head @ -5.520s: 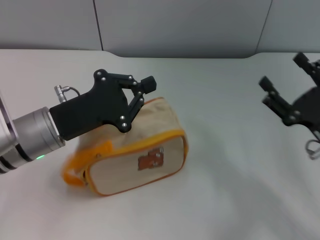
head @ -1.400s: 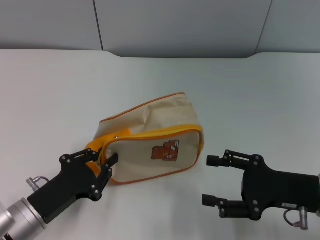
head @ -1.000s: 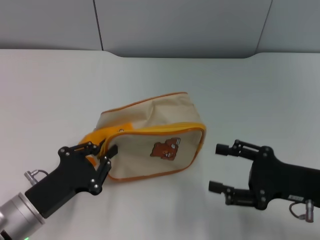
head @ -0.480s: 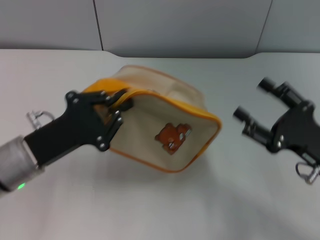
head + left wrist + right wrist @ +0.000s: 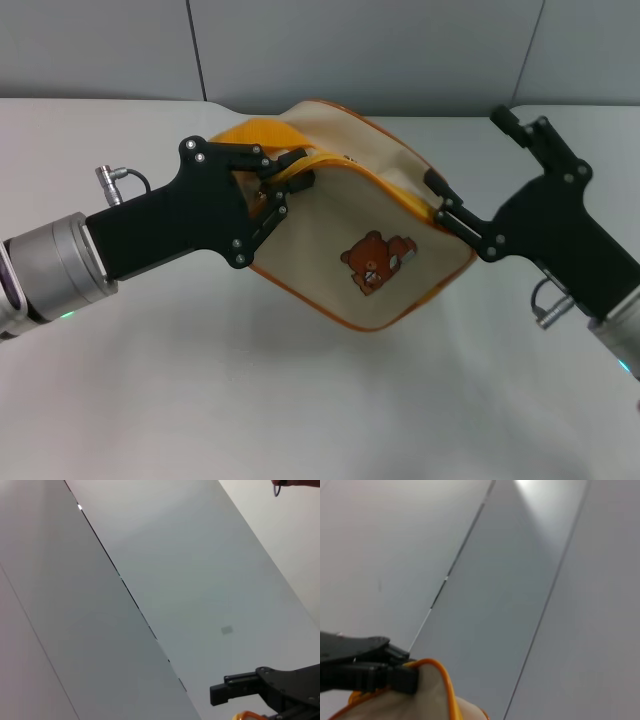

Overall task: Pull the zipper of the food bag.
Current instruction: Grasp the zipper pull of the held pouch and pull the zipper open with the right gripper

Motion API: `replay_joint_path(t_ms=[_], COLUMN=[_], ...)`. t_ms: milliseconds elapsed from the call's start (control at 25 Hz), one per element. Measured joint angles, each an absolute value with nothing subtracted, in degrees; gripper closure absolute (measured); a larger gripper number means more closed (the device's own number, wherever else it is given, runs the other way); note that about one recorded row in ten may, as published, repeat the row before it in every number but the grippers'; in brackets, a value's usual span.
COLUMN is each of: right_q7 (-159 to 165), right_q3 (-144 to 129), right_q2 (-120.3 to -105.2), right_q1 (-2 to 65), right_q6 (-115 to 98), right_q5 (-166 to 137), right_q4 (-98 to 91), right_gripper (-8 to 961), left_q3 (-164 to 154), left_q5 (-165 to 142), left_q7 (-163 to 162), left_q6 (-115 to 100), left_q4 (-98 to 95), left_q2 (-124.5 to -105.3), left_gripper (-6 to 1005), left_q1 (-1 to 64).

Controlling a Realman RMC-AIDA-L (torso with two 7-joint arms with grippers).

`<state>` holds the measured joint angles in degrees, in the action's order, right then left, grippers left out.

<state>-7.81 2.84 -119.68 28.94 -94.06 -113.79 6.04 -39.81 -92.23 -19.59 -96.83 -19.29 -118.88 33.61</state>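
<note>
The food bag [image 5: 370, 250] is a cream pouch with orange piping and a brown bear print. It hangs tilted above the table in the head view. My left gripper [image 5: 296, 172] is shut on the orange top edge [image 5: 255, 130] at the bag's left end. The zipper [image 5: 385, 185] runs in the orange band along the top edge; I cannot make out its pull tab. My right gripper [image 5: 468, 150] is open at the bag's right end, its lower finger against the top edge. The right wrist view shows the bag's orange edge [image 5: 442, 680] and the right gripper.
The white table [image 5: 300, 400] lies below the bag. Grey wall panels [image 5: 360, 50] stand behind it. The left wrist view shows only wall panels [image 5: 150, 580], a black finger and an orange scrap at one edge.
My left gripper has lifted the bag higher and to the right by its top edge. My right gripper has moved in and now touches the bag's right end.
</note>
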Motion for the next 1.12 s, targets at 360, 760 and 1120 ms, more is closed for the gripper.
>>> replay_joint_path(t_ms=[360, 760, 1120], right_q7=[1.6, -7.5, -13.1], right_q3=[-5.9, -6.1, -4.4], right_q2=[-119.54, -119.71, -119.87], right_q1=[31.6, 32.5, 33.1], right_q6=[-92.0, -89.5, -87.9], right_q5=[-113.9, -113.9, -113.4], right_q4=[0.9, 7.3, 12.1], right_gripper=[164, 169, 174], left_q3=[-40.3, -40.6, -40.9], left_q5=[-92.2, -92.2, -92.1], left_q7=[-19.6, -19.6, -19.6], left_q6=[-96.4, -95.2, -95.1], left_q4=[-20.1, -19.7, -19.6], left_q2=[-118.87, -119.08, -119.15], left_gripper=[889, 889, 888], left_q1=[33.7, 34.3, 34.4])
